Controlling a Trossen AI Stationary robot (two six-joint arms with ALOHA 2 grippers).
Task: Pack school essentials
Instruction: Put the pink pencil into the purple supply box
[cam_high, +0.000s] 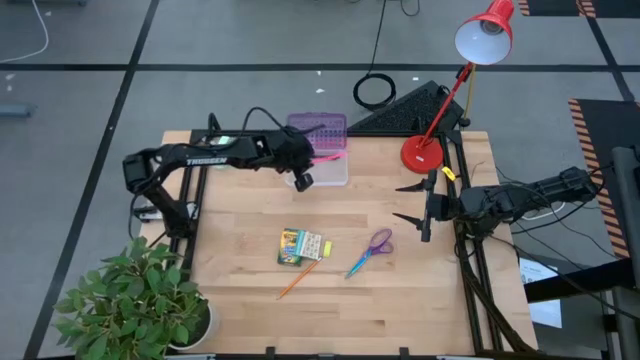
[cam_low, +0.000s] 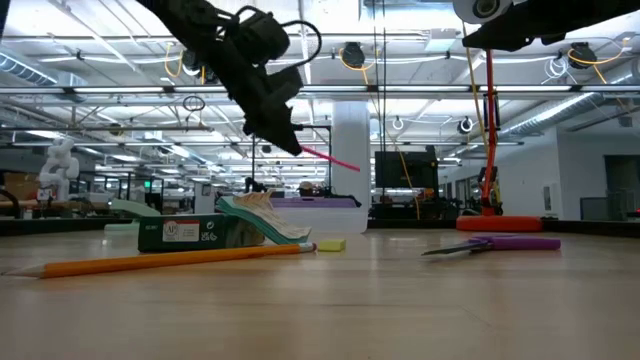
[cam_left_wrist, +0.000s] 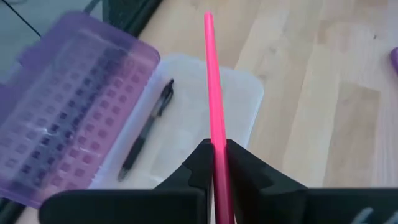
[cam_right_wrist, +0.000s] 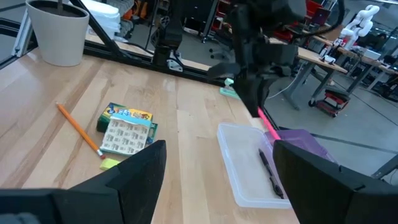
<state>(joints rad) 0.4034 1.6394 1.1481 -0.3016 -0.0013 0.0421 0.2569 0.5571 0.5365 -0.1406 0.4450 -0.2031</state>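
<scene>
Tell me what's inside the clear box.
One black pen lies in the clear box. The left gripper holds a pink pencil above it, covering a strip of the floor.

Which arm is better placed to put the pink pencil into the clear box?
Left. The left hand grips the pink pencil above the clear box, where a black pen lies. The right hand waits open at the table's right edge.

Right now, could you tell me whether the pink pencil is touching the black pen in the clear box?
Apart. The left wrist view shows the pink pencil clamped in the left gripper above the clear box, with bare box floor between it and the black pen.
</scene>
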